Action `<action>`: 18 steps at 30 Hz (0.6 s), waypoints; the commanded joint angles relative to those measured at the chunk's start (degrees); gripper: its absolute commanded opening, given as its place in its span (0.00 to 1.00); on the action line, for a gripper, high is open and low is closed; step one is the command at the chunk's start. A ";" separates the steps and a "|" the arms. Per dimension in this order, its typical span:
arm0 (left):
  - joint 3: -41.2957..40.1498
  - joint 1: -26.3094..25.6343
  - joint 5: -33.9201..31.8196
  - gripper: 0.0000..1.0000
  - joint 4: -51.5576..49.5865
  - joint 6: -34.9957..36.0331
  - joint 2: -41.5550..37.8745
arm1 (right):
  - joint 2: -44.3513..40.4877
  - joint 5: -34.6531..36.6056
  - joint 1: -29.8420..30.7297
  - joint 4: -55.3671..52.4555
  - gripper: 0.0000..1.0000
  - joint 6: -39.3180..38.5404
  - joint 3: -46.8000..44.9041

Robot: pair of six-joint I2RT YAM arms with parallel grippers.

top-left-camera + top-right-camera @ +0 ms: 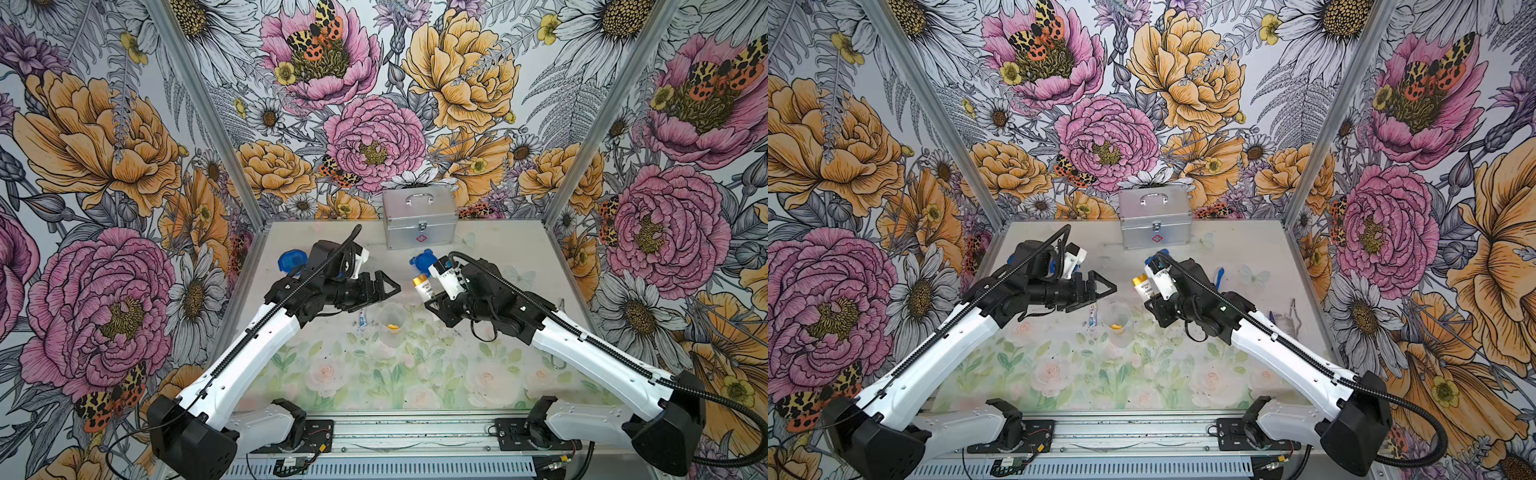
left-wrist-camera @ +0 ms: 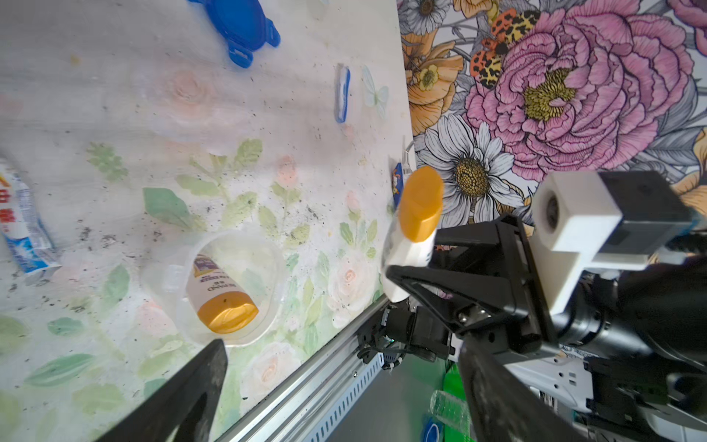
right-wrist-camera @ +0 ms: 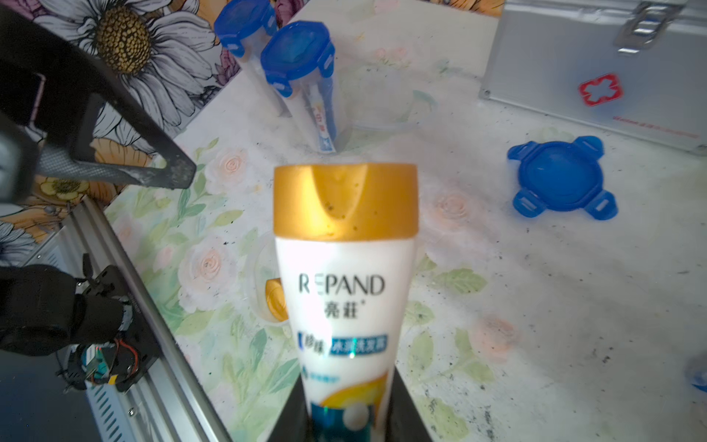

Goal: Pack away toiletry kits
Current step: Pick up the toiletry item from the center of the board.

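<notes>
Right pincer (image 1: 434,300) grasps a bottle (image 3: 344,268) just right of the clear cup (image 1: 383,316) at mid-table; left pincer (image 1: 388,291) hangs released. With the other bottle (image 2: 223,302) already inside, a skewed drop may tip the unheld cup.

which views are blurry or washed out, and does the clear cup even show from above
Right wrist view: the held bottle is slightly soft, with glare whitening part of its label; the lidded cups behind are out of focus. Left wrist view: the held bottle's cap is blurred, the second bottle inside the clear cup sharper. In both top views that cup nearly vanishes against the pale table.
</notes>
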 commanded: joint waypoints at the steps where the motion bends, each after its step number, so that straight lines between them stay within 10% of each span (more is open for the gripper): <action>1: 2.37 -2.61 1.82 0.95 2.75 -0.73 0.18 | 0.59 -2.43 1.96 1.29 0.18 -1.12 0.17; 18: -0.51 -6.22 2.77 0.69 10.08 -3.14 6.70 | 1.95 -2.93 7.28 5.58 0.17 -0.63 2.41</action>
